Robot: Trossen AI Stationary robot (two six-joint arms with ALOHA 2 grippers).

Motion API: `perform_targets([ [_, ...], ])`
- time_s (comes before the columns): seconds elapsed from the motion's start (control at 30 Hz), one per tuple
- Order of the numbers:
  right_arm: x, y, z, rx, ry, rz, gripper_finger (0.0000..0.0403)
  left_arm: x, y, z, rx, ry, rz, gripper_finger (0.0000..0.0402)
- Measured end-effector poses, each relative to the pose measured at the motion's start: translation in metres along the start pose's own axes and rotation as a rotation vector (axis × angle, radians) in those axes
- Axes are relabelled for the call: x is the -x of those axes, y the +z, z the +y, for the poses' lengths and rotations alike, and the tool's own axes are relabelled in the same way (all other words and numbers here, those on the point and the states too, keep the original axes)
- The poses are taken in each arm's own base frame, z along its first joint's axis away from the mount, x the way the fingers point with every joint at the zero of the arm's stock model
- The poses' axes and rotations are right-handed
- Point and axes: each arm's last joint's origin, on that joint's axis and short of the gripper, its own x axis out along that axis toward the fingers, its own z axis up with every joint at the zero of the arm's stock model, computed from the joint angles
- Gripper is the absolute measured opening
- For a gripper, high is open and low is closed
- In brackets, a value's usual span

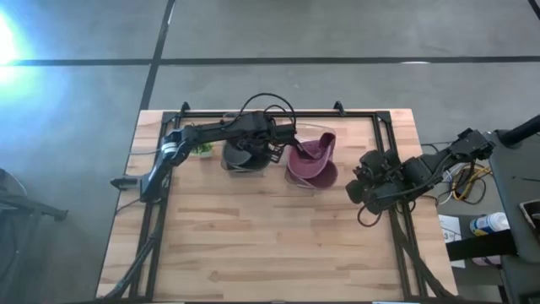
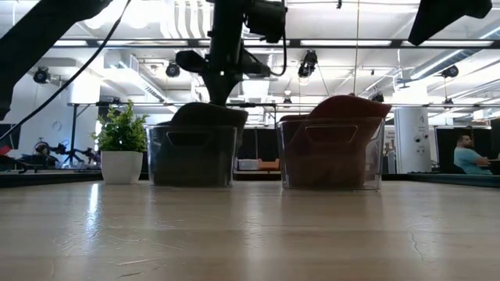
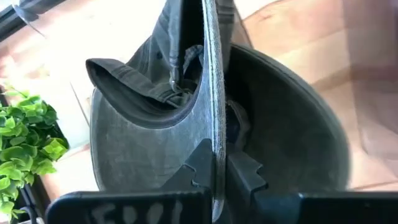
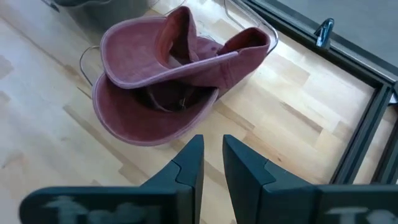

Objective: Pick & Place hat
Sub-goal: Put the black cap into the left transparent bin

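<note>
A dark grey hat (image 3: pixel 149 93) sits in a clear bin (image 2: pixel 191 156) at the table's far middle, heaped above the rim. My left gripper (image 3: pixel 216 165) comes down on it (image 1: pixel 263 152) and is shut on its brim. Right of it, a second clear bin (image 2: pixel 332 152) holds maroon hats (image 4: pixel 180 68), which stick out over the rim. My right gripper (image 4: pixel 212 155) hangs over the table right of that bin (image 1: pixel 364 184). Its fingers are a narrow gap apart with nothing between them. My left gripper pinches the dark grey hat's brim (image 3: pixel 214 140) between its two fingers, and the brim stands on edge in the gap. The fingers come from above, pointing steeply down. The rest of the hat stays in the bin, on a wide dark brim (image 3: pixel 292 124) below it.
A small potted plant (image 2: pixel 121 133) stands just left of the dark bin. Black frame rails (image 4: pixel 367 106) run along the table's far and side edges. The near half of the wooden table (image 1: pixel 270 245) is bare. A person (image 2: pixel 469 152) sits far off in the room.
</note>
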Motion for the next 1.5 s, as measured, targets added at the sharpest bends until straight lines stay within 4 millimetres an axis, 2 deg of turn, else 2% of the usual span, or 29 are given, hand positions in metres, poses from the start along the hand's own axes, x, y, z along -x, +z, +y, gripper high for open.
perform_targets([
  [0.27, 0.0, 0.0, 0.0, 0.001, -0.002, -0.008, 0.0054, -0.003, 0.0, -0.001, -0.044, 0.023, -0.034, 0.0053],
  [0.5, -0.004, -0.003, -0.001, 0.032, -0.017, -0.005, 0.0054, 0.002, -0.001, 0.0, -0.055, 0.033, -0.052, 0.011],
  [0.73, -0.01, -0.01, -0.003, 0.045, -0.002, 0.044, 0.0054, 0.044, 0.0, 0.015, -0.026, -0.064, -0.181, 0.0122],
  [0.87, -0.011, -0.011, -0.005, 0.015, 0.061, 0.03, 0.0054, 0.05, -0.003, 0.025, -0.138, -0.05, -0.202, 0.0122],
  [1.0, -0.019, -0.002, -0.006, -0.046, 0.126, 0.0, 0.0054, 0.041, 0.0, 0.023, -0.25, -0.012, -0.248, 0.0122],
  [1.13, -0.035, 0.015, 0.004, -0.076, 0.2, 0.008, 0.0054, 0.026, 0.018, 0.008, -0.362, -0.126, -0.354, 0.0122],
  [1.23, -0.049, 0.026, 0.01, -0.09, 0.224, 0.003, 0.0054, 0.011, 0.032, 0.005, -0.45, -0.184, -0.394, 0.0122],
  [1.5, -0.067, 0.041, 0.001, -0.183, 0.128, 0.005, 0.0054, -0.044, 0.066, 0.036, -0.515, -0.142, -0.313, 0.0122],
])
